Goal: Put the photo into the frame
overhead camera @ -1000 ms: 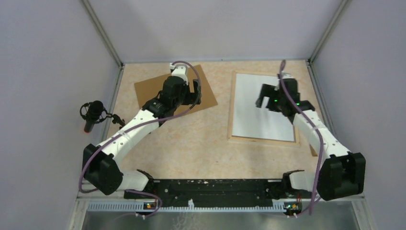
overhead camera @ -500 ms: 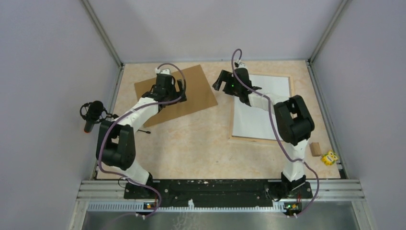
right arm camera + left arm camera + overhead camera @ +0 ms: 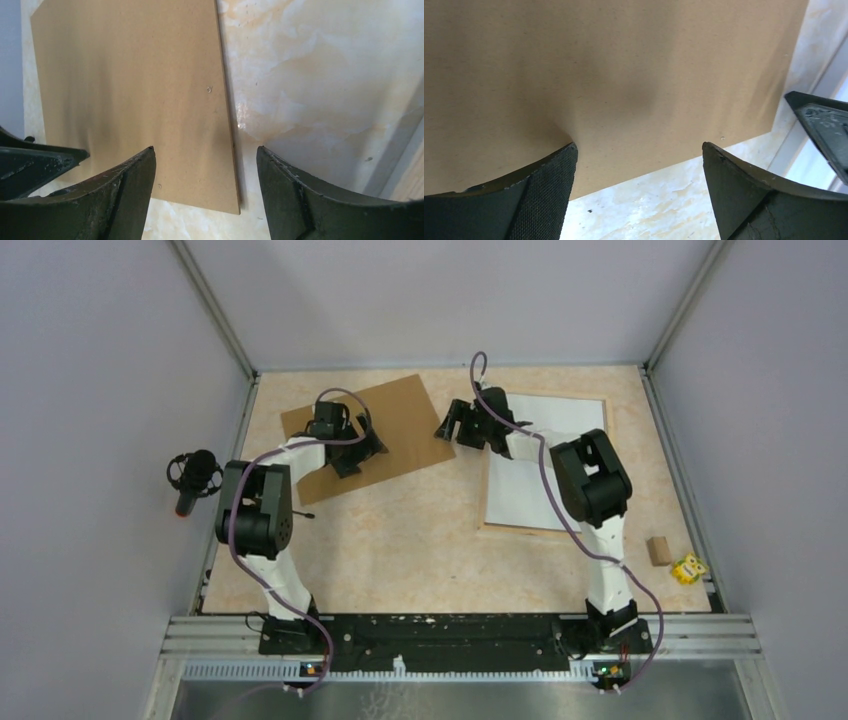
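The frame (image 3: 546,532) of pale wooden strips lies at the right of the table. The photo (image 3: 545,465) lies inside it, plain white back up. My left gripper (image 3: 362,458) is open and empty, low over the near edge of the brown backing board (image 3: 400,425); in the left wrist view (image 3: 639,146) the board (image 3: 599,75) fills the top. My right gripper (image 3: 447,422) is open and empty, over the gap between board and frame, pointing at the board. In the right wrist view (image 3: 205,149) the board's corner (image 3: 150,90) lies between its fingers.
A small wooden block (image 3: 657,550) and a yellow object (image 3: 686,568) sit at the table's right front corner. A black device (image 3: 195,475) hangs by the left wall. The right gripper's finger (image 3: 824,125) shows in the left wrist view.
My right gripper has moved left, off the photo to the gap by the board. My left gripper has shifted left and nearer over the board. Both arms have folded upright.
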Robot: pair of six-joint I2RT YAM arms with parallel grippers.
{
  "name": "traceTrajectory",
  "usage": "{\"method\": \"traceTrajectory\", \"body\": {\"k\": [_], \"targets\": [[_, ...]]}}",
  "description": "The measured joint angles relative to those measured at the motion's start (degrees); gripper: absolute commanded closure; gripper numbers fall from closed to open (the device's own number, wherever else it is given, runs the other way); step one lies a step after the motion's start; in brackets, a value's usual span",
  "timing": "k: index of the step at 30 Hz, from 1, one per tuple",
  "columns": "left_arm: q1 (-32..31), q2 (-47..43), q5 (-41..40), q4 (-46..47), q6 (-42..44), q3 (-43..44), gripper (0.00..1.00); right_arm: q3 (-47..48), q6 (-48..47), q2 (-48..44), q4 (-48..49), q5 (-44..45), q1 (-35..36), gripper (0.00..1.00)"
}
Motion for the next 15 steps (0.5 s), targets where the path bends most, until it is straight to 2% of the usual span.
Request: {"method": "traceTrajectory", "body": {"k": [7,15], "targets": [[-0.1,0.5,2.0,2.0,-2.4,-0.3,0.02,-1.2,0.8,0.3,2.2,-5.3,0.0,0.3],[0.0,1.7,5.9,4.5,-5.3,-0.3,0.02,-4.4,6.7,1.3,10.3,-13.3,-2.3,0.45]]}}
